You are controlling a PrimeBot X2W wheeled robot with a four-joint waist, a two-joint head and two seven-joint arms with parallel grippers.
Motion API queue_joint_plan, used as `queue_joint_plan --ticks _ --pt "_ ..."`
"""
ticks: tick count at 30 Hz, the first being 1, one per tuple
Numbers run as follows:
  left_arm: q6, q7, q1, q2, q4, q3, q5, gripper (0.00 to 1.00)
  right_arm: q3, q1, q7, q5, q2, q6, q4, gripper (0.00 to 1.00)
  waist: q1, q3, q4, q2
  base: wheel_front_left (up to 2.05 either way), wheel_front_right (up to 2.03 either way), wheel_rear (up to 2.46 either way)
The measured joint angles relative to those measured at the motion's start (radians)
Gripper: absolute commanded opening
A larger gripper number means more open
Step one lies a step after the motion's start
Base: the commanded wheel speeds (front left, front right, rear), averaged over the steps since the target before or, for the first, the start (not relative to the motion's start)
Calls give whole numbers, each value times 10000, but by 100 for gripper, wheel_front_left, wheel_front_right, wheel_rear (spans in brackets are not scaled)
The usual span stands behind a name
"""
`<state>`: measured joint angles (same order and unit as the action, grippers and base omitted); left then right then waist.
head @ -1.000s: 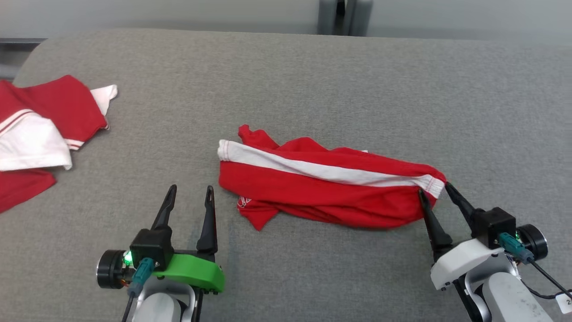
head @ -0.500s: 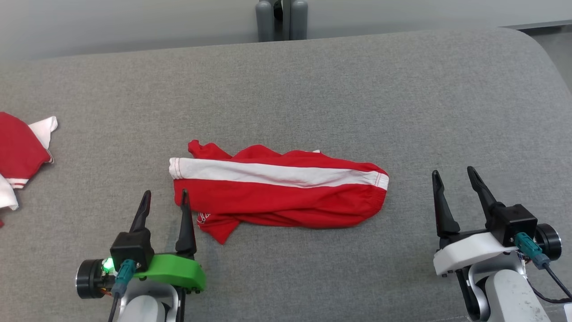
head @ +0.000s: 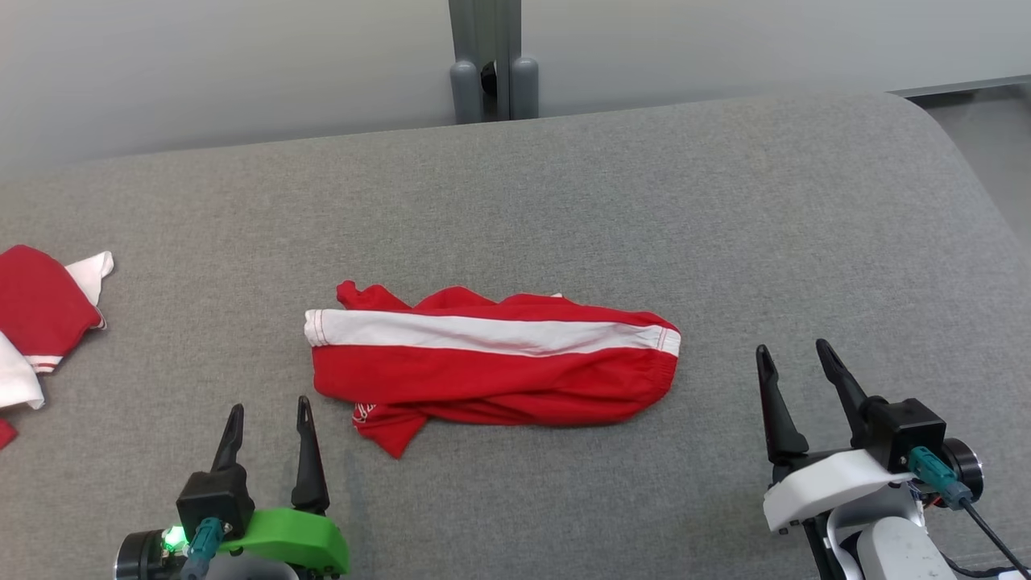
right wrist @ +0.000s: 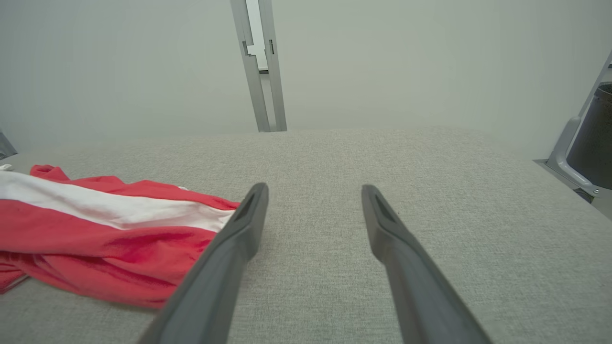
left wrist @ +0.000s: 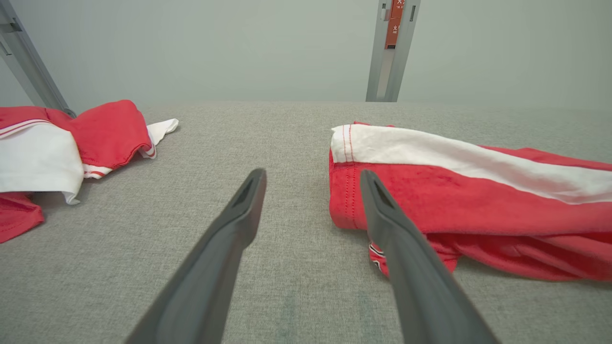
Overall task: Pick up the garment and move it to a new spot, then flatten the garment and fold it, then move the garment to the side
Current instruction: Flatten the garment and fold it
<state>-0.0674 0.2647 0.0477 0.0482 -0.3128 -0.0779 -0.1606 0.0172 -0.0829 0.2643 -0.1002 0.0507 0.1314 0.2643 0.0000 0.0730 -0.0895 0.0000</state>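
At nine o'clock in the head view lies a spare clothes heap [head: 40, 314]. The left gripper [head: 270, 404], at seven, stands spread and empty. The garment [head: 491, 362] lies centred on the grey table [head: 725, 201], bunched lengthwise. The right gripper [head: 791, 347], at four, is spread too. Flattening seems the step in hand; next, each gripper should pinch an end and pull outward.

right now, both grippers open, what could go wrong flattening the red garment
1. The garment is bunched, a twisted flap poking out under its left end; the left gripper may pinch several layers there.
2. The right gripper stands off the right end; a shallow grasp could slip off the hem.
3. Pulling it left could reach the other clothes.
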Motion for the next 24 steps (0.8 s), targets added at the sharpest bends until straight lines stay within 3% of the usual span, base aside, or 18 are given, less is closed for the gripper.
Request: queue_joint_plan --ticks 10,14,24 --pt "48 0 97 0 56 -2 63 100 234 -89 0 -276 -2 0 140 100 0 309 201 0 0 0 0" --pt "61 0 168 2 56 -61 65 100 888 -306 0 -918 -27 2 581 100 0 479 283 0 0 0 0" --pt "132 0 479 0 46 -364 86 100 1139 -1158 0 -3087 -31 0 1971 100 0 952 719 0 0 0 0"
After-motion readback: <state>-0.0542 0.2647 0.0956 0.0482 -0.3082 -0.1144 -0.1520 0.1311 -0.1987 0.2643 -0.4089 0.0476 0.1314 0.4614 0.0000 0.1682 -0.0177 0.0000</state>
